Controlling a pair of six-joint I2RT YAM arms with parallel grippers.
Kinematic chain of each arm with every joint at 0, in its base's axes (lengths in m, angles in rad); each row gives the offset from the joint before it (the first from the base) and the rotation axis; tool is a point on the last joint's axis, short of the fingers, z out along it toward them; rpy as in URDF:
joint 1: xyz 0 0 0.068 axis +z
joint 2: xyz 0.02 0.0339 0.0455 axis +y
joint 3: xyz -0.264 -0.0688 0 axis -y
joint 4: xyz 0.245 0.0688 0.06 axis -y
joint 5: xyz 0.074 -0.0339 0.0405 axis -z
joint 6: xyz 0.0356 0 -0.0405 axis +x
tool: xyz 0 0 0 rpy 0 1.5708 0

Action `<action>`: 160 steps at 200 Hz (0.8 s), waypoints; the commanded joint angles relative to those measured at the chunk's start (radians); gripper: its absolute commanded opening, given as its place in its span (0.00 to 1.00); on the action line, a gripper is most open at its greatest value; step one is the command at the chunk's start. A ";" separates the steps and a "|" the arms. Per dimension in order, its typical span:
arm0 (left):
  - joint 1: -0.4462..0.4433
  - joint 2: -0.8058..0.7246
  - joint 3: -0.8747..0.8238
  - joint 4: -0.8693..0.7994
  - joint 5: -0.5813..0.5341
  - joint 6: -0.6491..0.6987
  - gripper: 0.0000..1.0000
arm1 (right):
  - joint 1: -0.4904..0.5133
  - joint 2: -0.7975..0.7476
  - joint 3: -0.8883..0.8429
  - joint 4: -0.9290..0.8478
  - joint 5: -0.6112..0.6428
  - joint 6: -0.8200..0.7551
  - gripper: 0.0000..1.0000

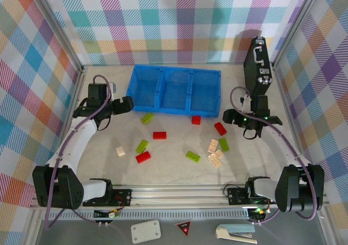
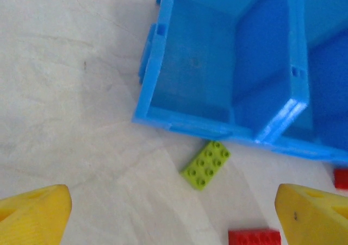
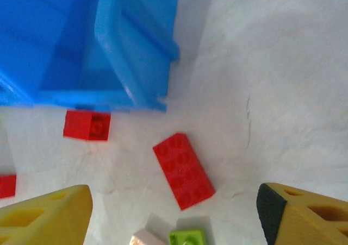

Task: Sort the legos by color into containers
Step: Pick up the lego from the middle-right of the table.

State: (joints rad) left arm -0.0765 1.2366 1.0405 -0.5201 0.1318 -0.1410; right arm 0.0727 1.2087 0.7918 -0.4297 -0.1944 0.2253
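Left hand (image 1: 124, 105): fingers spread wide, nothing held, off the left front corner of the blue bin (image 1: 132, 82).
Green lego (image 2: 206, 164): nearest the left hand, just ahead and slightly right of its centre, just beside the bin's front wall; long axis diagonal.
Red lego (image 3: 183, 170): ahead of the right hand, about centred; long axis diagonal.
Right hand (image 1: 231, 115): open, empty.
Table (image 1: 168, 171): flat, pale; free space around both bricks, though other legos lie near the red one.
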 commanded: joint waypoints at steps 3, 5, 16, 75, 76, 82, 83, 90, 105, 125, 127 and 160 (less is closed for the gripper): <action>-0.005 -0.046 0.065 -0.215 0.012 0.084 0.96 | 0.046 0.040 0.039 -0.102 0.012 -0.023 0.76; -0.006 -0.048 0.066 -0.217 0.012 0.093 0.96 | 0.051 0.044 0.041 -0.102 0.014 -0.026 0.75; -0.005 -0.062 0.049 -0.195 0.013 0.133 0.96 | 0.075 0.075 0.052 -0.111 0.041 -0.034 0.73; -0.002 -0.075 -0.046 -0.073 0.041 0.192 0.97 | 0.205 0.258 0.130 -0.137 0.245 -0.060 0.64; -0.003 -0.075 -0.046 -0.072 0.040 0.193 0.97 | 0.206 0.262 0.132 -0.138 0.247 -0.060 0.64; -0.002 -0.074 -0.048 -0.069 0.040 0.194 0.97 | 0.211 0.275 0.137 -0.138 0.260 -0.061 0.63; -0.003 -0.074 -0.048 -0.069 0.040 0.194 0.97 | 0.212 0.277 0.138 -0.138 0.263 -0.061 0.63; -0.001 -0.075 -0.048 -0.067 0.039 0.194 0.97 | 0.216 0.291 0.143 -0.138 0.279 -0.063 0.63; 0.000 -0.080 -0.051 -0.068 0.037 0.193 0.97 | 0.220 0.317 0.151 -0.132 0.295 -0.073 0.63; 0.000 -0.084 -0.055 -0.066 0.031 0.198 0.97 | 0.223 0.359 0.161 -0.127 0.302 -0.084 0.62; -0.001 -0.083 -0.054 -0.066 0.031 0.198 0.97 | 0.222 0.363 0.162 -0.127 0.303 -0.086 0.62; 0.000 -0.085 -0.057 -0.059 0.030 0.198 0.97 | 0.223 0.412 0.178 -0.127 0.305 -0.094 0.59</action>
State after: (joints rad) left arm -0.0765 1.1648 0.9951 -0.5961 0.1490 0.0425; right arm 0.2897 1.5936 0.9398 -0.5411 0.0910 0.1524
